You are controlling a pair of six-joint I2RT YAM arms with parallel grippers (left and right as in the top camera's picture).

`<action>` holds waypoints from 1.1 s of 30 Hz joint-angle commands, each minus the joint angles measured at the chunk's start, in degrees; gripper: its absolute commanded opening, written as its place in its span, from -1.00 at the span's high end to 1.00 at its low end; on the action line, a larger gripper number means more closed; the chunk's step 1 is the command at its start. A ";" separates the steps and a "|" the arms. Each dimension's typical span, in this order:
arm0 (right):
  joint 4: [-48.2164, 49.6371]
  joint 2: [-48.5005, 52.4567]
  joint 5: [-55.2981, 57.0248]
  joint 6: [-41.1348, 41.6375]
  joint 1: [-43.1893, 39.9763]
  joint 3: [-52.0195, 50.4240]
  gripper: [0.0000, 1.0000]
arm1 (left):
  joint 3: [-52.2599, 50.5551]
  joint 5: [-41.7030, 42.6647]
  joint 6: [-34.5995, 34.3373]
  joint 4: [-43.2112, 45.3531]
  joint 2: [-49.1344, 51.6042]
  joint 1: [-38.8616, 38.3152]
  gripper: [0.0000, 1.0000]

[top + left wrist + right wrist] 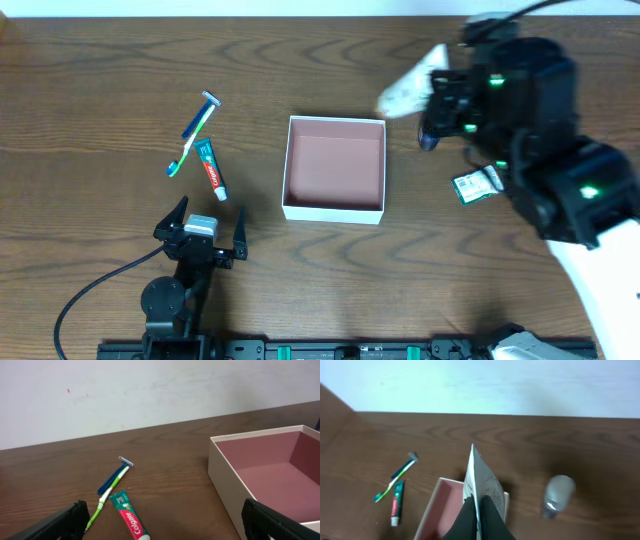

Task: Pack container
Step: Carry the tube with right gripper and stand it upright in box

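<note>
1. The right claw is pinching a white squeeze tube edge-up, its jaws closed tight on it, near the container's far right corner.
2. The left claw is standing wide open, gripping nothing.
3. The container is sitting open-topped mid-surface.
4. A toothbrush, razor and toothpaste are lying clustered to its left.

Matt cardboard container on grained wooden table.
</note>
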 commanded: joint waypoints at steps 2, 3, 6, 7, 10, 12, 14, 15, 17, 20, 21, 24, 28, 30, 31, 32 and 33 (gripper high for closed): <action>3.04 4.96 4.68 3.85 4.22 1.07 0.97 | -1.03 1.60 0.94 -1.77 0.04 0.24 -0.96; 3.82 6.49 4.66 4.63 5.01 1.07 0.97 | -1.03 1.60 0.94 -1.77 0.04 0.24 -0.96; 5.40 10.86 4.68 6.49 6.64 1.07 0.97 | -1.03 1.60 0.94 -1.77 0.04 0.24 -0.96; 5.68 12.11 4.68 7.08 7.02 1.07 0.97 | -1.03 1.62 0.94 -1.77 0.04 0.24 -0.96; 6.43 15.91 4.66 8.61 8.15 1.07 0.97 | -1.03 1.60 0.94 -1.77 0.04 0.24 -0.96; 7.10 18.29 4.66 9.09 8.98 1.07 0.97 | -1.03 1.62 0.96 -1.77 0.04 0.24 -0.96; 7.69 20.06 4.66 9.60 9.68 1.07 0.97 | -1.03 1.60 0.94 -1.77 0.04 0.24 -0.96; 8.09 20.92 4.63 9.77 10.05 1.07 0.97 | -1.03 1.62 0.94 -1.77 0.04 0.24 -0.96; 8.85 22.38 4.63 10.25 10.71 1.07 0.97 | -1.03 1.60 0.94 -1.77 0.04 0.24 -0.96; 10.14 24.41 4.66 11.13 11.58 1.07 0.97 | -1.03 1.60 0.94 -1.77 0.04 0.24 -0.96; 10.51 25.09 4.70 11.58 11.89 1.07 0.97 | -1.03 1.60 0.94 -1.77 0.04 0.24 -0.96; 11.74 27.17 5.49 13.22 12.46 1.07 0.97 | -1.03 1.62 0.94 -1.77 0.04 0.24 -0.96; 12.85 28.63 7.91 14.51 12.94 1.07 0.97 | -1.03 1.60 0.94 -1.77 0.04 0.24 -0.96; 13.33 28.98 9.09 15.21 13.20 1.07 0.97 | -1.03 1.60 0.94 -1.77 0.04 0.24 -0.96; 13.42 28.98 9.68 15.58 13.33 1.07 0.97 | -1.03 1.62 0.94 -1.77 0.04 0.24 -0.96; 13.49 28.98 10.34 15.96 13.53 1.07 0.97 | -1.03 1.60 0.94 -1.77 0.04 0.24 -0.96; 13.66 29.00 10.97 16.20 13.70 1.07 0.99 | -1.03 1.60 0.94 -1.77 0.04 0.24 -0.96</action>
